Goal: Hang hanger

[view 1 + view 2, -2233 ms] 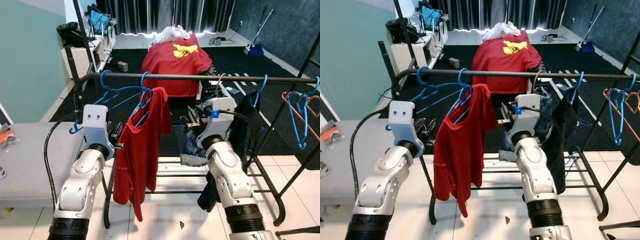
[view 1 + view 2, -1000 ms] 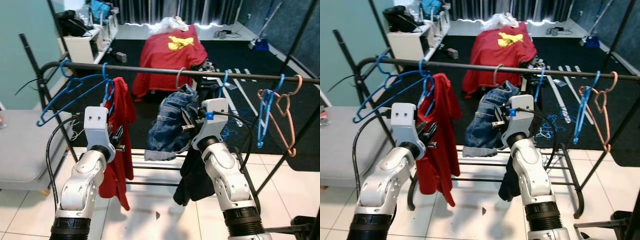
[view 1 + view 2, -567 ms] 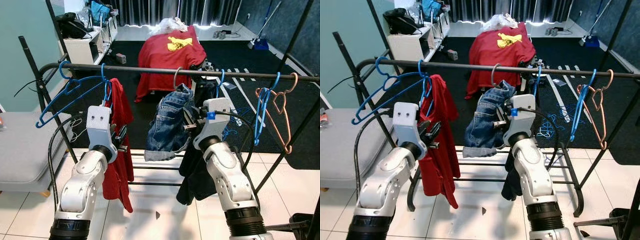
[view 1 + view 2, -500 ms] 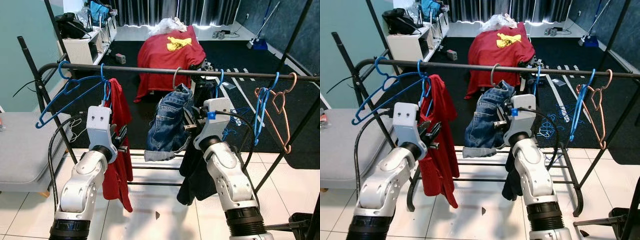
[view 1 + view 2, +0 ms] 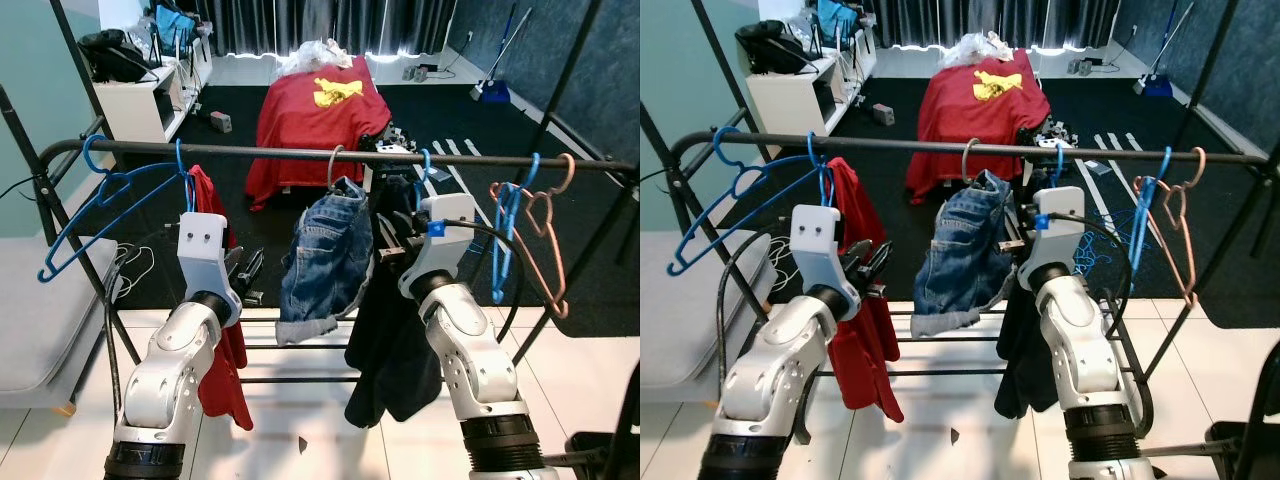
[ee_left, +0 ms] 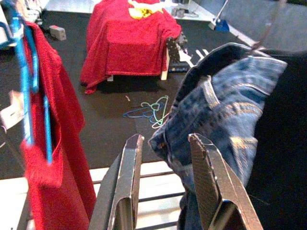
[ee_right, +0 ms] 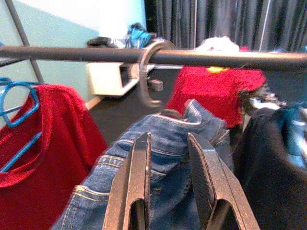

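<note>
My right gripper (image 7: 168, 179) and left gripper (image 6: 165, 179) hold nothing, fingers parted, both raised before the denim shorts (image 5: 322, 255). The shorts' hanger hook (image 7: 149, 72) sits on the rail (image 5: 330, 153); the hanger's body is hidden by cloth. Since the earlier frame the view has shifted, placing the red shirt (image 5: 215, 340) further left.

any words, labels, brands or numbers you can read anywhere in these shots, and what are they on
No text can be read in any view.
Yellow cloth on the red cloth draped in the background: crumpled, too small and blurred to make out letters.
Blue tag on the right arm: no readable marking.
Denim shorts, red shirt and black garment on the rail: no visible labels.
</note>
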You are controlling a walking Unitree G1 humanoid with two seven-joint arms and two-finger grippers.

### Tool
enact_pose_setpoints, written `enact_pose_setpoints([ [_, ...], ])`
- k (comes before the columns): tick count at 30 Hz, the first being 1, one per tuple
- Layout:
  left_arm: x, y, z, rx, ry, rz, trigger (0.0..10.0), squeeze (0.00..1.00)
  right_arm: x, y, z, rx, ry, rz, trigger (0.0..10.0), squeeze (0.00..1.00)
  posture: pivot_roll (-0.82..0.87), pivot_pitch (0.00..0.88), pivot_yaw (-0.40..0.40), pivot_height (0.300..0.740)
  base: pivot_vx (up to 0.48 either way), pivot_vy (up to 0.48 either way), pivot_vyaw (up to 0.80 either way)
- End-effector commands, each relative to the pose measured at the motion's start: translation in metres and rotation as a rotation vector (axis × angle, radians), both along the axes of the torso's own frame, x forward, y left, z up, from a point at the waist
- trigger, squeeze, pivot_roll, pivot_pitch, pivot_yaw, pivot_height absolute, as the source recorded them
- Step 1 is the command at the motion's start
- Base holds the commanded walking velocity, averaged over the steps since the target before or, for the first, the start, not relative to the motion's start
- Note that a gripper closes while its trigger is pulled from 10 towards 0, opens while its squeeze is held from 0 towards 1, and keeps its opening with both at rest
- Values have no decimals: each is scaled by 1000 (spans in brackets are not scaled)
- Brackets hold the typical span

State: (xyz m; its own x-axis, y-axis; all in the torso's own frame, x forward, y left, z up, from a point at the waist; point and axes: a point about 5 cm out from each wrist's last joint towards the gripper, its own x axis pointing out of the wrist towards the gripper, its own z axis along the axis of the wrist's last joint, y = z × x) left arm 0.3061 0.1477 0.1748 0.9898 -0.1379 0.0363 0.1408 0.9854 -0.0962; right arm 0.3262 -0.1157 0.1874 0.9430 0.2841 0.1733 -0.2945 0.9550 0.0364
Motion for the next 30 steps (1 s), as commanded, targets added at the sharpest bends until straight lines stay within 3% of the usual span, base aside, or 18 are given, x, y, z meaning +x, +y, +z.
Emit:
enact_pose_setpoints([
  [1, -1, -2, 0, -6, -5, -15, 10000, 0, 0, -6, 1, -6, -3, -19, 10000, 0, -33, 12, -3, 740, 398, 0, 0],
  [7, 0, -2, 1, -7, -11, -13, 10000, 0, 1, -5, 1, -7, -4, -14, 10000, 0, -34, 12, -3, 740, 354, 0, 0],
  [25, -4, -2, 5, -37, -39, -17, 10000, 0, 0, -5, 3, -22, -9, -32, 10000, 0, -31, 16, -3, 740, 0, 0, 0],
  [26, -3, -2, 5, -36, -39, -17, 10000, 0, 0, -5, 3, -13, -7, -31, 10000, 435, -30, 16, -2, 740, 0, 0, 0],
  [28, -3, -2, 5, -36, -39, -17, 10000, 0, 0, -5, 3, -13, -7, -31, 10000, 435, -30, 16, -2, 740, 0, 0, 0],
  [29, -3, -2, 5, -35, -40, -19, 10000, 0, 0, -5, 3, -3, -7, -29, 10000, 1000, -30, 16, -2, 740, 0, 0, 0],
  [30, -3, -2, 5, -34, -39, -21, 10000, 0, 1, -6, 3, -7, 0, -33, 10000, 1000, -29, 17, 1, 740, 0, 0, 0],
])
